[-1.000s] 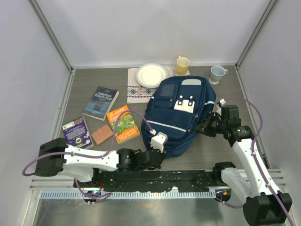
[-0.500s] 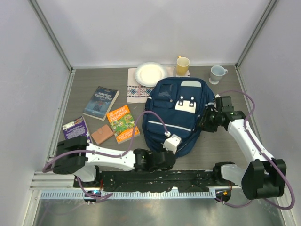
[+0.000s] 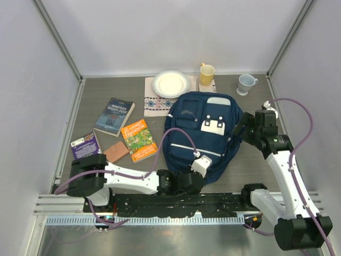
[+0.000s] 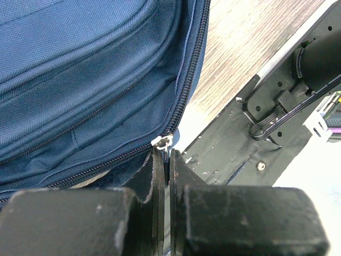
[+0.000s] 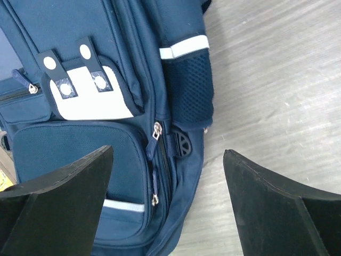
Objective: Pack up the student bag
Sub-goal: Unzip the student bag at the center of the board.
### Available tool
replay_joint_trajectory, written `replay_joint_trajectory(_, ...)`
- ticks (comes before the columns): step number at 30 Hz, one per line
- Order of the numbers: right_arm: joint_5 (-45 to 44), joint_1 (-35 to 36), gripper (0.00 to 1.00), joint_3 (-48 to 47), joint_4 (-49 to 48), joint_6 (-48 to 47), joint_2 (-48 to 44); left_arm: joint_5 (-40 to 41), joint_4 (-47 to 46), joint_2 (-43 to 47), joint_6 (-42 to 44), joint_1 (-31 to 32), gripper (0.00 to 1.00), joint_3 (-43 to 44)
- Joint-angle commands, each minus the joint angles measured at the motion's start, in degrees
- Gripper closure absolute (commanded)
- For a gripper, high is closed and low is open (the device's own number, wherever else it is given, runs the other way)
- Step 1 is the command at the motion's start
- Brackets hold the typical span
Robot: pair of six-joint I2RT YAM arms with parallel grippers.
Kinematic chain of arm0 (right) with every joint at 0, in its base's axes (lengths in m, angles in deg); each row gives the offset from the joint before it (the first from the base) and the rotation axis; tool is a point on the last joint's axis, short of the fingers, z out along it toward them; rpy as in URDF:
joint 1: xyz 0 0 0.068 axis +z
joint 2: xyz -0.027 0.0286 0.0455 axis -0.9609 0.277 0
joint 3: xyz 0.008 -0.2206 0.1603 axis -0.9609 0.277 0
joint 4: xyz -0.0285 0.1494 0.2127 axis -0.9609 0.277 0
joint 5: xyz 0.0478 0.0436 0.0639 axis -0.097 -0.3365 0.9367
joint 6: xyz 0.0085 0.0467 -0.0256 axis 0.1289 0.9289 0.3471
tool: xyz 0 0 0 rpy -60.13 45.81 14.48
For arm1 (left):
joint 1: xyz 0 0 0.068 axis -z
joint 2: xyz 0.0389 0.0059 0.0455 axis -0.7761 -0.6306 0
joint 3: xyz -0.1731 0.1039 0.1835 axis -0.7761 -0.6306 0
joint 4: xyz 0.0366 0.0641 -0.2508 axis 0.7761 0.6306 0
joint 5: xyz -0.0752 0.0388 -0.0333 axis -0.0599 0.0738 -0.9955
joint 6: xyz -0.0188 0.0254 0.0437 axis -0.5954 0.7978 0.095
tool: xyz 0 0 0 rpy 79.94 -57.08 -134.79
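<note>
Student bag [image 3: 205,133], zip step.
Left gripper [image 4: 167,160] pinches zipper pull [image 4: 161,142]; right gripper [image 5: 166,154] fingers apart: unbraced bag may drag.

place: robot lab cell | cues: white panel walls [image 3: 176,32], aluminium rail [image 3: 176,220]

You're looking at matt woven navy cloth on the student bag [image 3: 200,136], a smooth white patch [image 5: 101,101] on its front, black mesh [image 5: 186,85] at its side, a shiny metal zip pull [image 4: 161,141] at its edge, and a matt wood-grain table [image 5: 266,69] beneath it.
</note>
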Motion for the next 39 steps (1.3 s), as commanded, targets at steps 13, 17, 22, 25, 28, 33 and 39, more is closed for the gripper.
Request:
replay_joint_trajectory(13,21.3,0.1,0.20,11.6,20.5,19.2,-25.5,0.9,-0.3,-2.8,3.6,0.7,1.00,10.2)
replay_joint_trajectory(17,23.3,0.0,0.28,13.9,20.1,19.8,-26.9,0.9,-0.3,-3.4,4.6,0.6,1.00,11.2)
replay_joint_trajectory(22,25.8,0.1,0.44,17.3,14.9,22.0,-26.0,-1.1,-1.2,-3.5,6.0,0.7,1.00,12.1)
replay_joint_trajectory(25,24.2,0.1,0.52,16.7,14.1,20.7,-25.4,-1.5,-1.5,-2.6,6.9,0.7,1.00,12.0)
replay_joint_trajectory(28,22.1,0.0,0.79,15.5,13.7,20.0,-24.6,-1.6,-1.5,-1.4,7.4,0.7,1.00,11.2)
replay_joint_trajectory(33,14.7,0.0,0.99,11.8,12.8,19.1,-23.8,-1.8,-2.0,0.4,7.5,0.7,1.00,9.3)
replay_joint_trajectory(39,5.1,0.1,0.99,3.9,12.9,15.7,-19.5,-0.4,4.4,5.9,3.3,0.7,1.00,1.8)
